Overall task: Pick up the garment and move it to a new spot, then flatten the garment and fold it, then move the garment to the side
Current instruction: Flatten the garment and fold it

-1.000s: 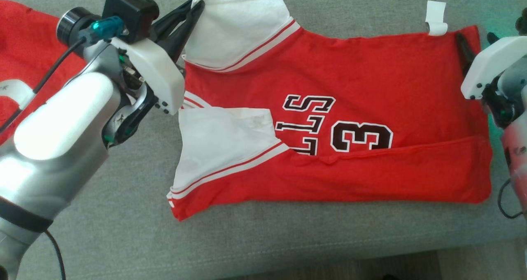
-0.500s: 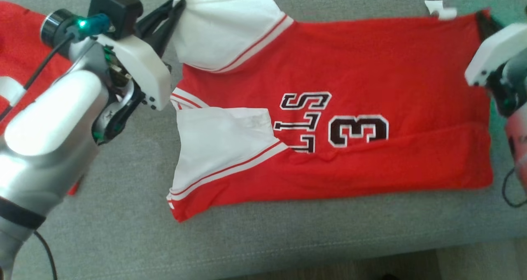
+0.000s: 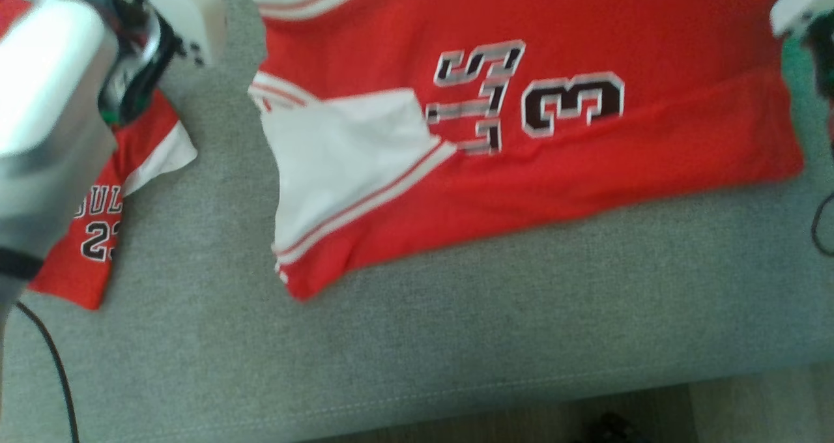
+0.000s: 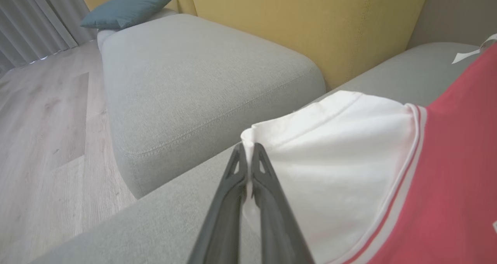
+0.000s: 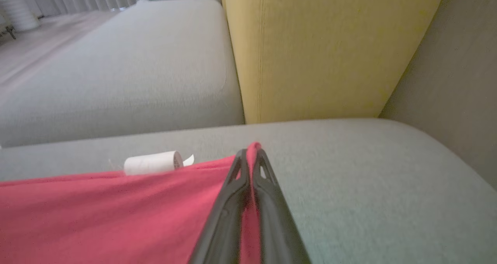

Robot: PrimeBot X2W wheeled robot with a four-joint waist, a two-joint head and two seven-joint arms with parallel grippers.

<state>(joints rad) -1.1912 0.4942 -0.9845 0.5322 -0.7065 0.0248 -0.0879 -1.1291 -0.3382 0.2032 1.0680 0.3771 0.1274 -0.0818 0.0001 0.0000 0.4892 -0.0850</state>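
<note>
A red basketball garment with white sleeves lies spread sideways across a grey sofa cushion, seen from above in a slightly blurred head view. Its sleeves point toward the robot's left and its hem toward the robot's right. One white sleeve, edged with red and white stripes, lies flat near the front. Beside it are black letters and a black number 3 outlined in white, partly covered by a long fold along the garment's near edge. The pale forearm of the left arm shows at the upper left. The white housing of the right arm shows at the upper right corner. Partly under the left forearm, a second red jersey lies on the cushion, apart from the first. In the left wrist view, the left gripper has its jaws clenched on the edge of the other white sleeve. In the right wrist view, the right gripper has its jaws clenched on a red corner of the garment. Just beside that corner is a curled white label. Behind the cushion stand a yellow backrest and a teal pillow, beside a pale wooden floor.
</note>
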